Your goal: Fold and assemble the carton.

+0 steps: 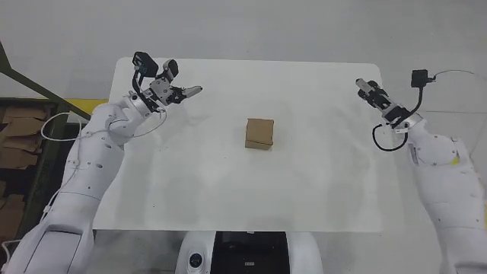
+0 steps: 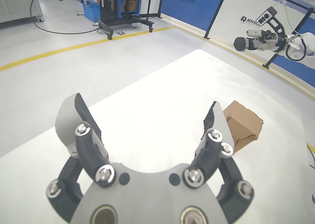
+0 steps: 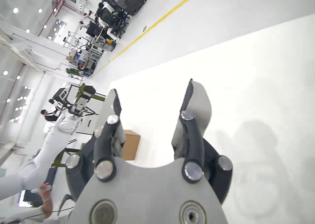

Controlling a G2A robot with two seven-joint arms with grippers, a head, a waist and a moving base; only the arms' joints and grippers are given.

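A small brown carton stands closed near the middle of the white table. In the left wrist view the carton lies beyond one fingertip, and in the right wrist view the carton is partly behind a finger. My left gripper hovers over the table's far left corner, open, holding nothing, well apart from the carton. My right gripper is at the far right corner, open and holding nothing. My left gripper and my right gripper both have spread fingers.
Stacked flat cardboard lies in a green-framed rack beside the table's left edge. The other arm's gripper hangs beyond the far table edge in the left wrist view. Bare table surrounds the carton on all sides.
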